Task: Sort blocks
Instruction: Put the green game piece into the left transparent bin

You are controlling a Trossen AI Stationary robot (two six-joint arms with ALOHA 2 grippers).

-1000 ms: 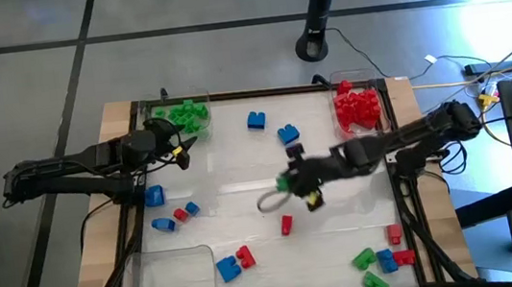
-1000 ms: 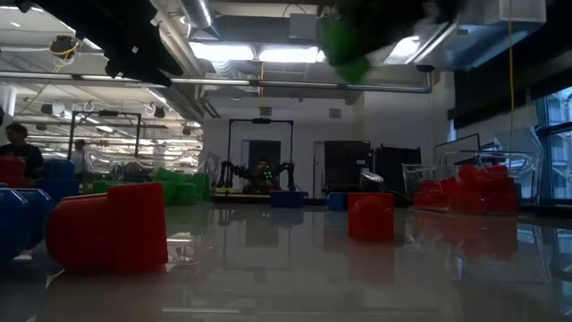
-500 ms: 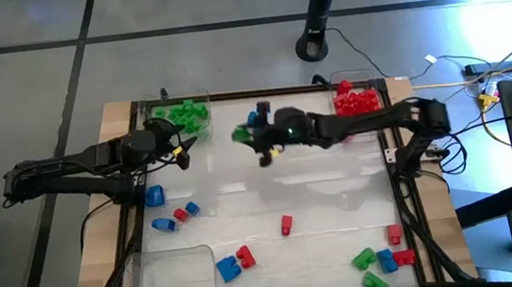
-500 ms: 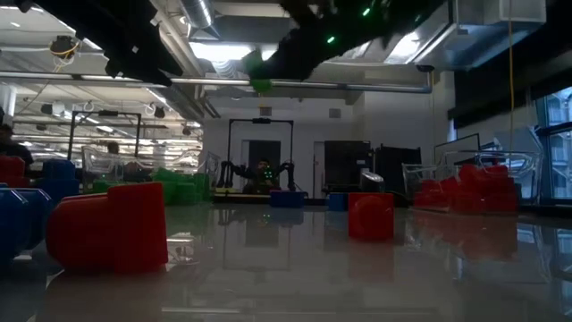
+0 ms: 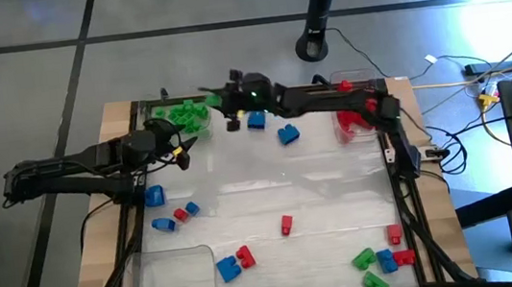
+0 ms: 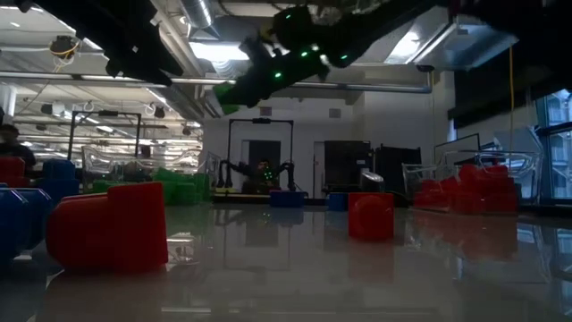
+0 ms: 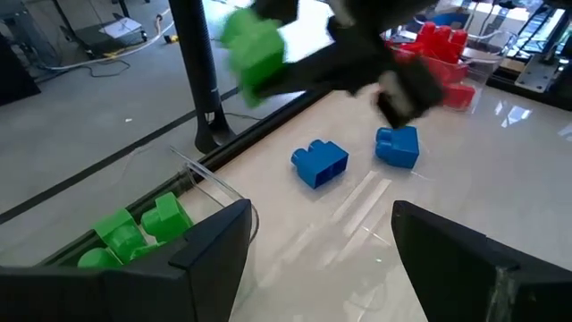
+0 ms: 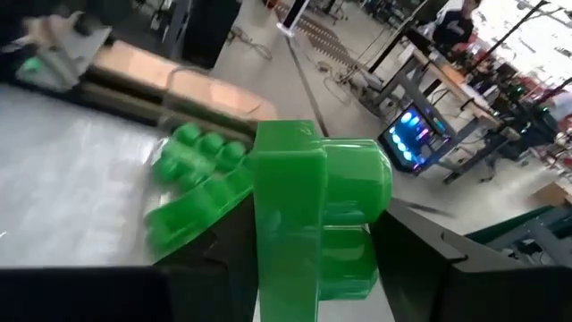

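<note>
Table [image 5: 272, 195] carries scattered red, blue and green blocks [image 5: 242, 258]. Right arm reaches across the far edge; right hand [image 5: 215, 101] is clamped on a green block [image 8: 313, 215], held in the air just beside the green pile in the far-left tray [image 5: 179, 116]. Left hand [image 5: 181, 142] waits near that tray, fingers spread wide, holding nothing.

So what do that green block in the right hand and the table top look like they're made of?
Green block: looks like glossy moulded plastic, with smooth faces, rounded studs and soft highlights. Table top: a white, glossy sheet, probably laminate or acrylic, since it mirrors blocks and ceiling lights in the low view.
</note>
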